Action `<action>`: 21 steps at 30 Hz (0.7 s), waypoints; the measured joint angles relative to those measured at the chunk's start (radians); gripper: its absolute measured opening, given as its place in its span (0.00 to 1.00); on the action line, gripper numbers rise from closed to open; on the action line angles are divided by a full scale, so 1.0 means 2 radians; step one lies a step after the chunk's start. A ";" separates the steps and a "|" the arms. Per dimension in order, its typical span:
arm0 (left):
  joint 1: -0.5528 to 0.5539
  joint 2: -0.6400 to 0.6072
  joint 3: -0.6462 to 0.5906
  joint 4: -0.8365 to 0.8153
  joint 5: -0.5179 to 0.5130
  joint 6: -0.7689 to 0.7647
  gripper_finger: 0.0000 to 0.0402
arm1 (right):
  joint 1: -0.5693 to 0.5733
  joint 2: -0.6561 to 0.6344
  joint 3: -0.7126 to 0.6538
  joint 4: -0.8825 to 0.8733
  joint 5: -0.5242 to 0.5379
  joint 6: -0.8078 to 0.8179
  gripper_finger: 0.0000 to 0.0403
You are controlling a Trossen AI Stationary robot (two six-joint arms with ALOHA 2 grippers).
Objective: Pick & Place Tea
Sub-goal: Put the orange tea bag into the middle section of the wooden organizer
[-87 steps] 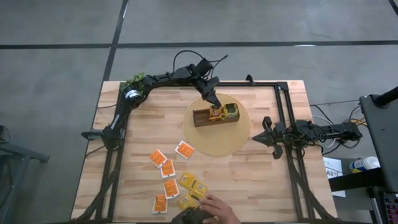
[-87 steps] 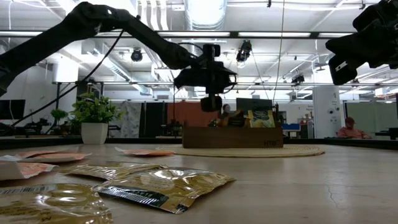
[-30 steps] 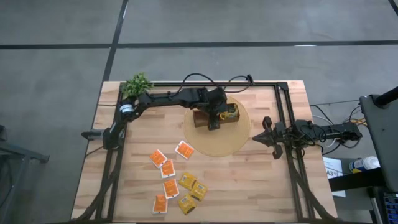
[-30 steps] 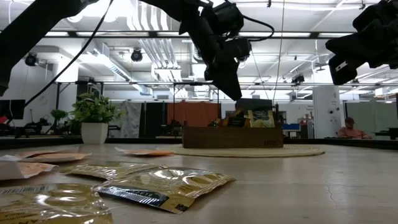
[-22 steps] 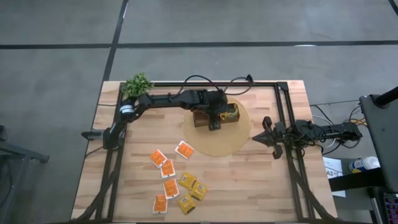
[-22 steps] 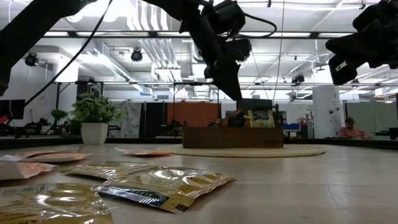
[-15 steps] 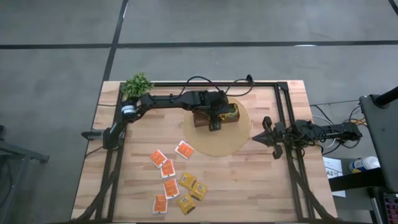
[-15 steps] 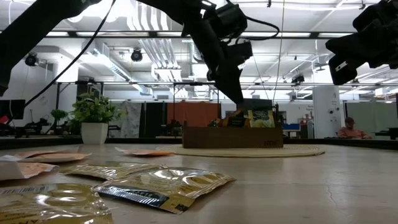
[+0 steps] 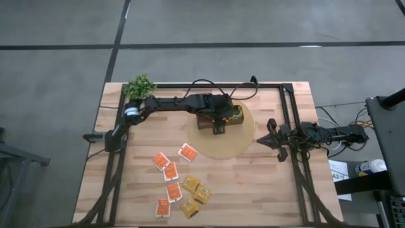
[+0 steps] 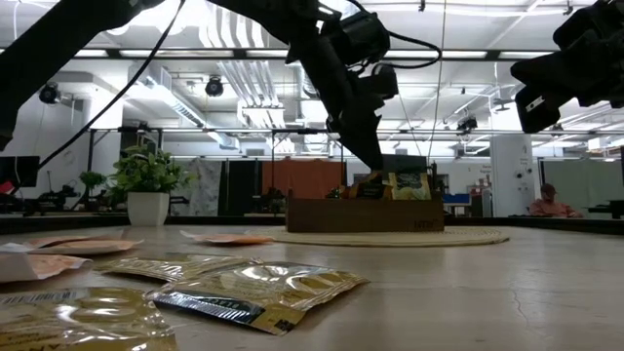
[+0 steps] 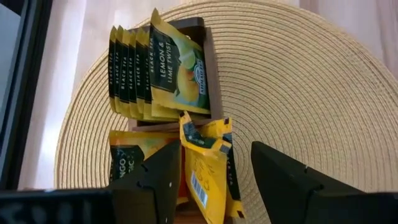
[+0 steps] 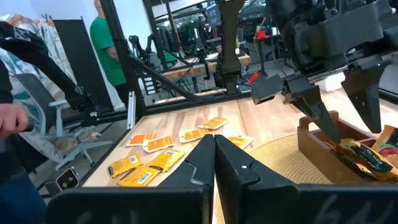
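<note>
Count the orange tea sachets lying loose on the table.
5, all left of the yellow ones: one by the round mat's edge, one to its left, then three running toward the near edge. None looks hidden.

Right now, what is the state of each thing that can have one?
left gripper: open, over the wooden box, holding nothing.
right gripper: shut, waiting at the table's right side.
yellow sachets: upright in the box.
loose sachets: flat on the table.
</note>
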 joint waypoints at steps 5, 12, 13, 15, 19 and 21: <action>0.001 0.012 -0.001 0.006 -0.003 0.000 0.47 | 0.000 0.000 0.000 0.000 0.000 0.000 0.02; 0.003 0.013 -0.001 0.008 -0.012 0.000 0.47 | 0.000 0.000 0.000 0.000 0.000 0.000 0.02; 0.003 0.013 -0.001 0.008 -0.012 0.000 0.46 | 0.000 0.000 0.000 0.000 0.000 0.000 0.02; 0.005 0.013 -0.001 0.009 -0.013 0.000 0.45 | 0.000 0.000 0.000 0.000 0.000 0.000 0.02; 0.005 0.013 -0.001 0.009 -0.013 -0.001 0.39 | 0.000 0.000 0.000 0.000 0.000 0.000 0.02; 0.005 0.013 -0.001 0.011 -0.010 -0.001 0.35 | 0.000 0.000 0.000 0.000 0.000 0.000 0.02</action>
